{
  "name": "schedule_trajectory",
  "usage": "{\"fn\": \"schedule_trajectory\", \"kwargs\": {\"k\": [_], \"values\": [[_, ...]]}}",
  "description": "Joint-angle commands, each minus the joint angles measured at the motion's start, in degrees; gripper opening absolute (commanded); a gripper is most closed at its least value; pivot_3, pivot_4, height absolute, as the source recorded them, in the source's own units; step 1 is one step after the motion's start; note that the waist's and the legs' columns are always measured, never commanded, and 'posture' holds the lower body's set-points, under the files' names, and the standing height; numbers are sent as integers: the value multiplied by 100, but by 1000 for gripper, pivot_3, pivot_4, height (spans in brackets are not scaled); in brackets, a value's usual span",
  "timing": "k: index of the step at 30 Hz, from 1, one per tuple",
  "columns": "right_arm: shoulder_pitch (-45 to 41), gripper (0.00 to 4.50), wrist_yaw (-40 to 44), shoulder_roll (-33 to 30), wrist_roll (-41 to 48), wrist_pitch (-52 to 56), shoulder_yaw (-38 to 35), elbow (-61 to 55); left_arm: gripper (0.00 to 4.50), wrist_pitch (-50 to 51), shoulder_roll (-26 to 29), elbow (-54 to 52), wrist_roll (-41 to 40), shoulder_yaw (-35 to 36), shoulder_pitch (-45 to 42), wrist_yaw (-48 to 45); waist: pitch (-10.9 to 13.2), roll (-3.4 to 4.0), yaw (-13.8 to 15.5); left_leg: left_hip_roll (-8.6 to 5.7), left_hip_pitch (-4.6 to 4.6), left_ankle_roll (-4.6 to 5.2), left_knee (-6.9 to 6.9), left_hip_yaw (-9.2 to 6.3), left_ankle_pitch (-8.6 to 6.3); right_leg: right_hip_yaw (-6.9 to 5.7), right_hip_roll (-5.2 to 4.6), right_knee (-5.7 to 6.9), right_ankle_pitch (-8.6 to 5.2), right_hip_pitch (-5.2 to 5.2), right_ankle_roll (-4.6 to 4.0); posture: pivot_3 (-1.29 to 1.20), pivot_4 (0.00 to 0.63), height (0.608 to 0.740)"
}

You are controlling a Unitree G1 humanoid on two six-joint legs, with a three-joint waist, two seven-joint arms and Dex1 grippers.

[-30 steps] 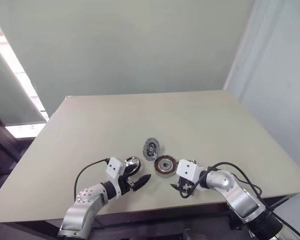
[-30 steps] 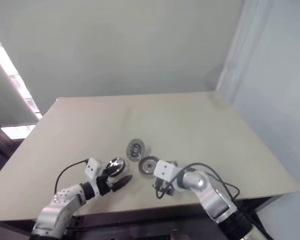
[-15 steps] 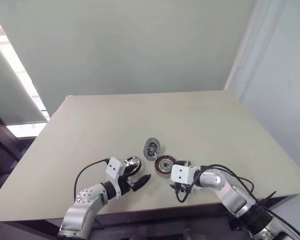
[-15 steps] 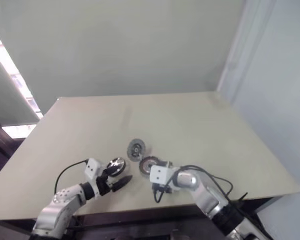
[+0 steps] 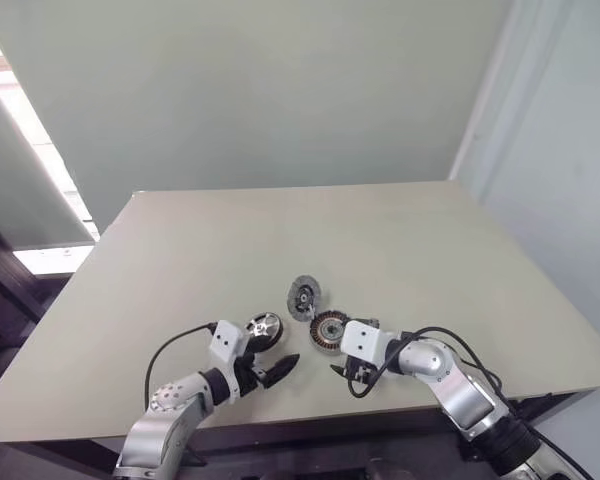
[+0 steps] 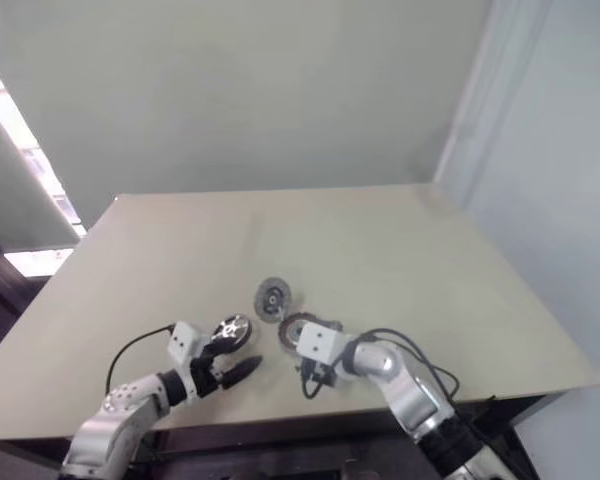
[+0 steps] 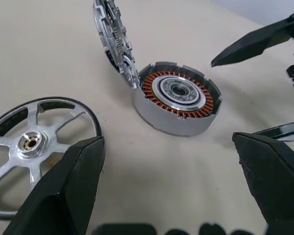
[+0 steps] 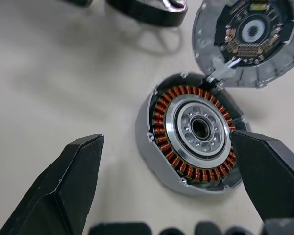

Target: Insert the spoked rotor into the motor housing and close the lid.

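Left gripper (image 5: 280, 368) jaws spread, empty, beside shiny silver spoked rotor (image 7: 32, 147), flat on beige bench (image 5: 180, 260). Copper-wound round motor housing (image 8: 193, 132) centre, grey disc lid (image 8: 247, 36) propped against it. Right gripper (image 5: 342, 372) jaws spread, empty, nearest housing.

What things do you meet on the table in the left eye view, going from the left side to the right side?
Left gripper, open → shiny spoked rotor just behind it → grey lid, standing tilted open → motor housing with copper windings → right gripper, open, just in front of the housing.
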Motion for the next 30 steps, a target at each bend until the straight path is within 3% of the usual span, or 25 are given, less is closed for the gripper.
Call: {"fn": "schedule_trajectory", "kwargs": {"k": [1,4,14,24,30], "values": [[17,4318,22,63,282,46,-277,-334,4500,59,42,-335,-181,174,41,16,0,0,-1,0,0,0,0,0,0,0,0,0,0,0,0,0,0,740],[111,3610,38,215,602,264,-468,-459,4500,83,49,-384,-178,210,89,29,0,0,-1,2,4,0,-2,1,0,0,1,1,0,0,0,0,0,740],[210,25,-90,761,1354,773,-899,-600,4500,392,-59,-553,-430,381,228,250,0,1,1,2,4,0,-1,-1,0,0,0,1,0,1,0,0,0,740],[202,25,-407,934,1429,596,-968,-509,4500,2573,-1512,-1116,-2784,1663,759,2135,1,-2,-2,6,5,-1,0,-12,0,-10,0,2,0,3,0,0,0,740],[165,25,-424,910,1410,545,-946,-522,4500,2565,-2254,-851,-3357,2086,585,3027,2,-7,-2,0,8,-3,6,-8,-1,-7,-3,-2,0,10,0,0,0,740]]}}
